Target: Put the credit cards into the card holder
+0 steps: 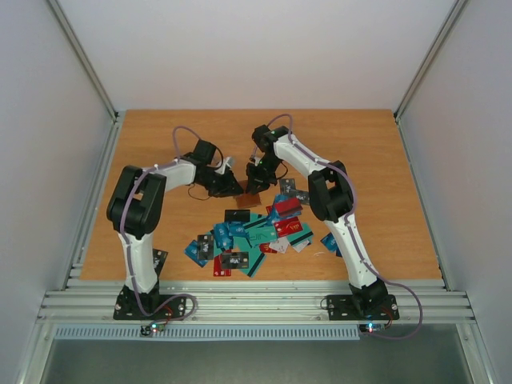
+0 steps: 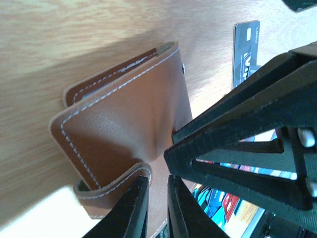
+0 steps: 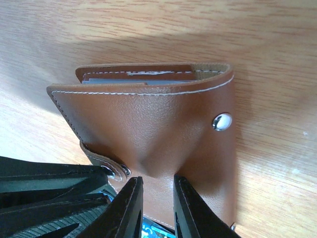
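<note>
Over the table (image 1: 160, 144), your left gripper (image 2: 157, 208) and right gripper (image 3: 157, 208) both pinch the holder (image 3: 148, 124). Its slot faces away from the fingertips, and the cards (image 1: 248, 236) lie basewards.

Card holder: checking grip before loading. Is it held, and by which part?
Both pinch the card holder: left gripper beside its strap, right gripper on its broad face.
</note>
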You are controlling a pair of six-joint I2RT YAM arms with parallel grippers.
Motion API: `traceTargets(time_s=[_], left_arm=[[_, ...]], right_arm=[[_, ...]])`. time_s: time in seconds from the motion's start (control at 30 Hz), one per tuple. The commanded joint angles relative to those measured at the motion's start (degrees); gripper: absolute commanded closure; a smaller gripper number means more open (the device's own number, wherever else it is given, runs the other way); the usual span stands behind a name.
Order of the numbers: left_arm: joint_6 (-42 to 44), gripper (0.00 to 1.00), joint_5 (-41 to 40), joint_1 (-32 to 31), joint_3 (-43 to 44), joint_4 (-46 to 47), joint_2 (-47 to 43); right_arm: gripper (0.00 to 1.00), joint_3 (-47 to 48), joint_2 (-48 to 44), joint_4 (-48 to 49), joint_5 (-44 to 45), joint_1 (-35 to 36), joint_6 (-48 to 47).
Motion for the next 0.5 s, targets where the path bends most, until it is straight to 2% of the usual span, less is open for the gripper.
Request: traceTargets(time_s=[0.0, 0.47], left_arm=[[-0.5, 0.85, 1.0, -0.4, 2.2, 2.6, 2.0], [-3.0, 0.85, 3.8, -0.5, 2.6, 7.2, 4.9]], right_arm=[[0.80, -2.8, 7.2, 1.1, 5.4, 2.1, -1.2], [0.81, -2.4, 6.7, 1.0, 3.3, 2.0, -1.2]])
